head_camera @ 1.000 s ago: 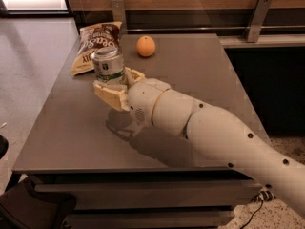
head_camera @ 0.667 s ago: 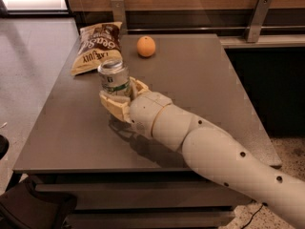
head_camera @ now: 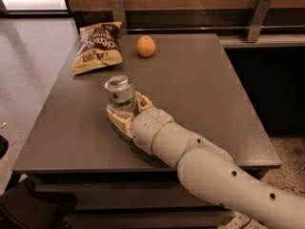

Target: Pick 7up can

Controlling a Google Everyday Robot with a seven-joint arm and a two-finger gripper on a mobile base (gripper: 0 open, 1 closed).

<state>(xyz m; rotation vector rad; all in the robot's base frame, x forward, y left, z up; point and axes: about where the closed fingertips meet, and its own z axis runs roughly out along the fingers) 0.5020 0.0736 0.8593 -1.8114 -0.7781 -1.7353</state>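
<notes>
The 7up can (head_camera: 120,94), whitish-silver with green markings and a shiny top, stands upright between the cream fingers of my gripper (head_camera: 127,110). The gripper is shut on the can's lower half, over the left-middle of the dark grey table (head_camera: 205,85). A shadow lies on the table just under the gripper, so the can seems held slightly above the surface. My white arm (head_camera: 209,171) reaches in from the lower right.
A yellow-brown chip bag (head_camera: 96,46) lies at the table's far left corner. A round orange (head_camera: 146,46) sits at the far middle. A wooden wall rail with metal brackets (head_camera: 256,17) runs behind the table. Open floor lies to the left.
The gripper has carried the can away from the chip bag, toward the table's near edge. The arm has drawn back with it.
</notes>
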